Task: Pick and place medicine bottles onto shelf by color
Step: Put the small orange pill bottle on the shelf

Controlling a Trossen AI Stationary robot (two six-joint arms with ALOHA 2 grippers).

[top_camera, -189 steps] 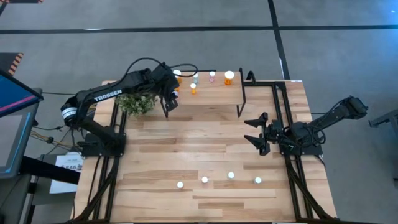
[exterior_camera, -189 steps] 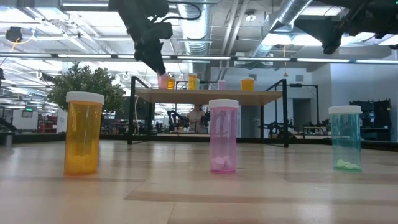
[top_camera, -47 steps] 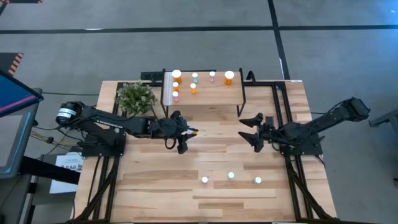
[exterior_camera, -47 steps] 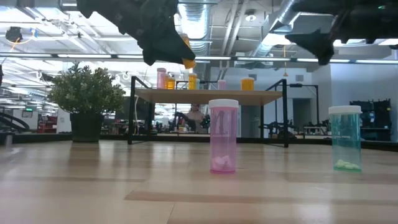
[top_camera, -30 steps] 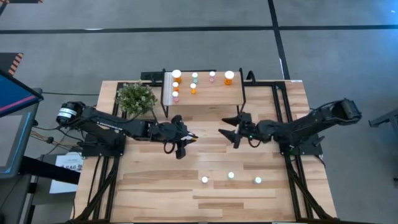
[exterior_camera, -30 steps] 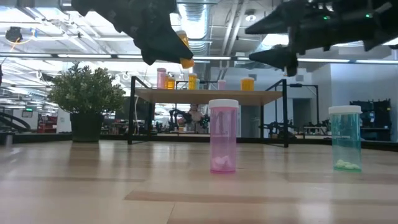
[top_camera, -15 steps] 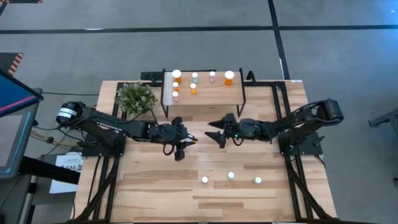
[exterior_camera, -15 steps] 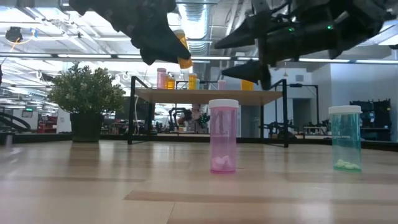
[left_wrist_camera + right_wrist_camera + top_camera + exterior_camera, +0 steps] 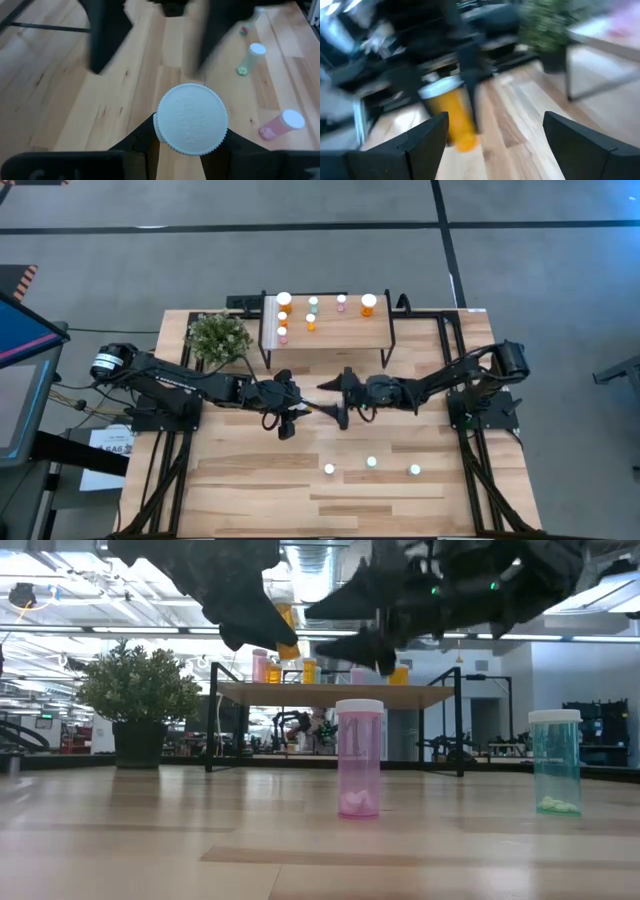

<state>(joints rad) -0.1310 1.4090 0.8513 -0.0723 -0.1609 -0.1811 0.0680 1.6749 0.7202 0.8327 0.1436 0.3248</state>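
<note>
Mid-frame in the high view, no writing is legible. Left gripper (image 9: 291,408) clamps an orange bottle (image 9: 451,114) aloft by its body; right gripper (image 9: 328,399), fingers spread, faces it just right of the bottle.

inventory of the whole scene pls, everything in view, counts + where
shelf: 1, light wood on black legs, far middle of the table
bottles on the shelf: about 7, orange, pink and greenish, white caps, standing
bottles on the table: 3, white caps, in a row near the front edge; one pink, one green, third colour not clear
orange bottle: 1, white cap, held in the air over mid-table
plant: 1, green, left of the shelf
table: 1, light wood
left gripper: shut on the orange bottle, mid-table
right gripper: open, facing the orange bottle, close beside it
</note>
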